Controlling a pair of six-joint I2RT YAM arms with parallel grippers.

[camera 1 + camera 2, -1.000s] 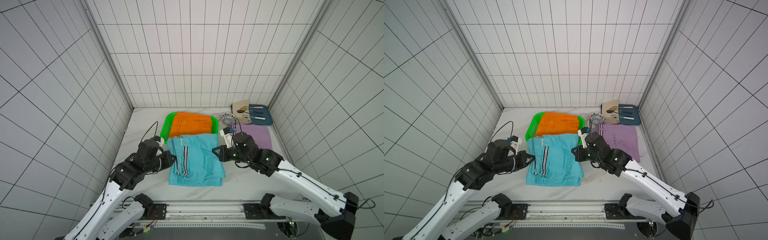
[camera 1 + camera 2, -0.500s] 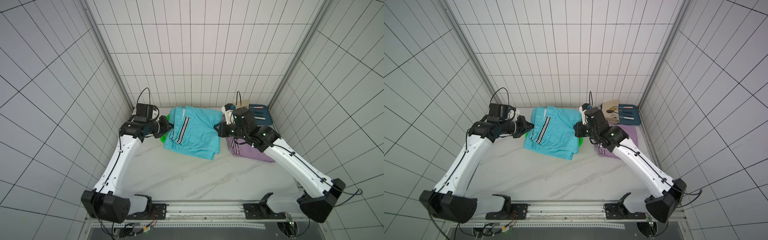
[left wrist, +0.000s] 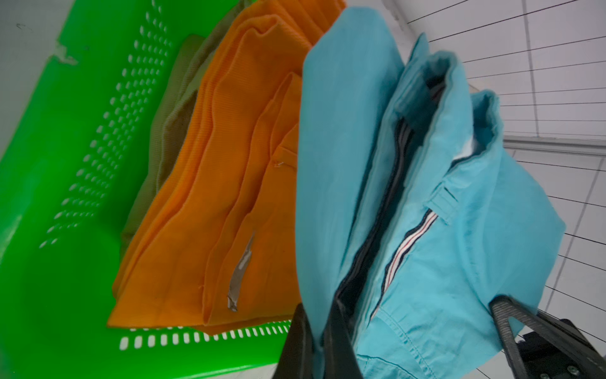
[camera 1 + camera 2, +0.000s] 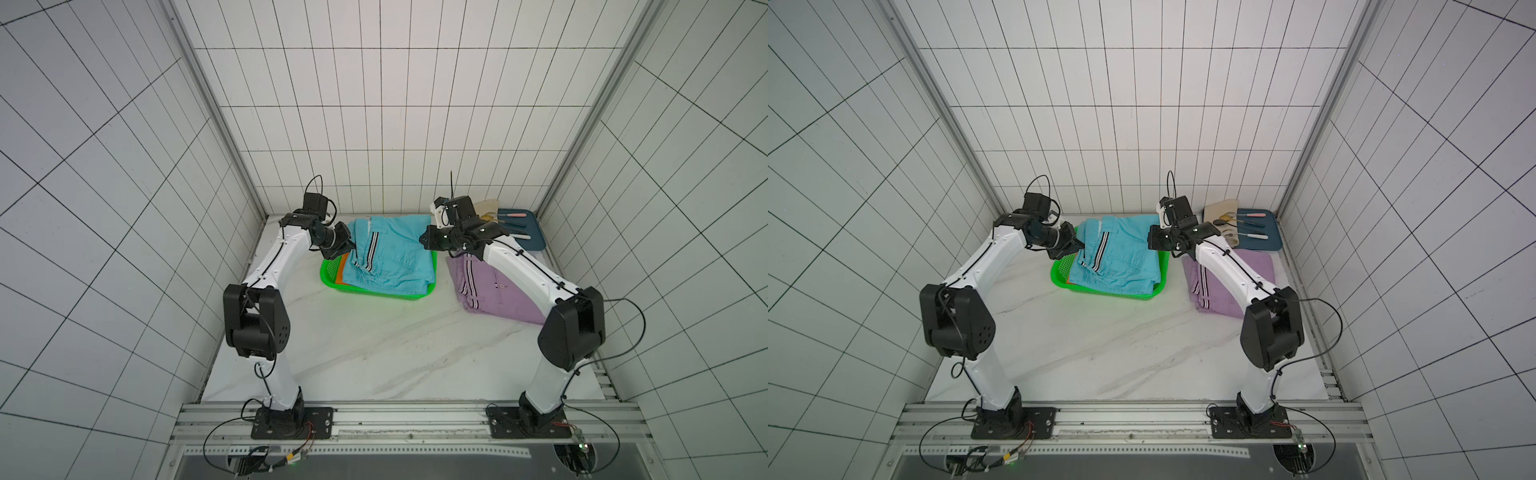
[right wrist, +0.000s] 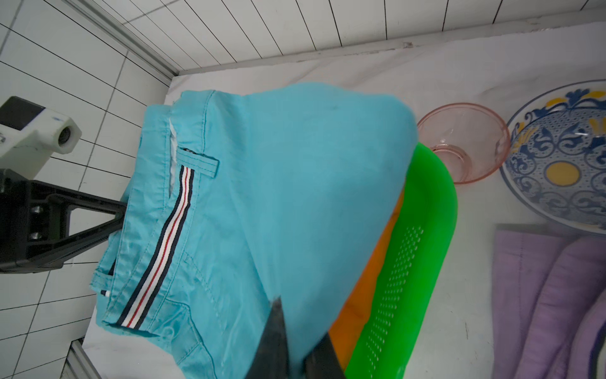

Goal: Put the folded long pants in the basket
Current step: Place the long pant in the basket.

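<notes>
Because you have the left gripper point(image 4: 348, 250) and right gripper point(image 4: 424, 242) each clamped on an opposite side edge of the light blue pants point(image 4: 390, 257), they hang spread between the two, directly over the basket point(image 4: 374, 294), their near end drooping onto the orange pants point(image 3: 229, 197) already inside. Lilac pants point(image 4: 498, 291) lie on the table point(image 4: 374, 353) just beside the basket, on the right arm's side, not yet loaded.

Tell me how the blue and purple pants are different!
The blue pants are held by the left gripper and right gripper over the green basket; the purple pants lie on the table. The blue pants sag tilted; the purple pants lie flat. Both are folded with striped sides.
</notes>
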